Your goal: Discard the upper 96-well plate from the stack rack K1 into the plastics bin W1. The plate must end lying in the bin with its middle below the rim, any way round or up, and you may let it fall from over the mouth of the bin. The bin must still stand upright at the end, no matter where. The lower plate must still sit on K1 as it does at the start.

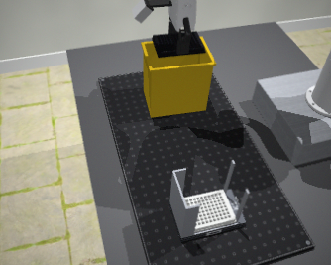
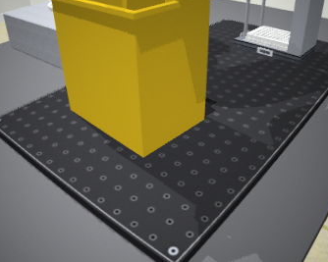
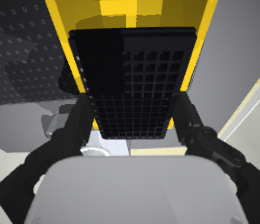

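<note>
My gripper (image 3: 132, 102) is shut on a black 96-well plate (image 3: 133, 82), gripping its two long sides. In the top view the plate (image 1: 175, 45) hangs level at the mouth of the yellow bin W1 (image 1: 178, 82), about at rim height. The bin (image 2: 132, 62) stands upright on the dotted baseplate. The grey stack rack K1 (image 1: 207, 206) stands at the front of the baseplate with a white 96-well plate (image 1: 213, 210) lying on it; this plate also shows in the exterior view (image 2: 269, 35).
The arm's grey base block (image 1: 296, 120) sits to the right of the baseplate. The rack has thin upright posts (image 1: 230, 177) and a tall back wall (image 2: 307, 16). The table edge and a tiled floor lie to the left.
</note>
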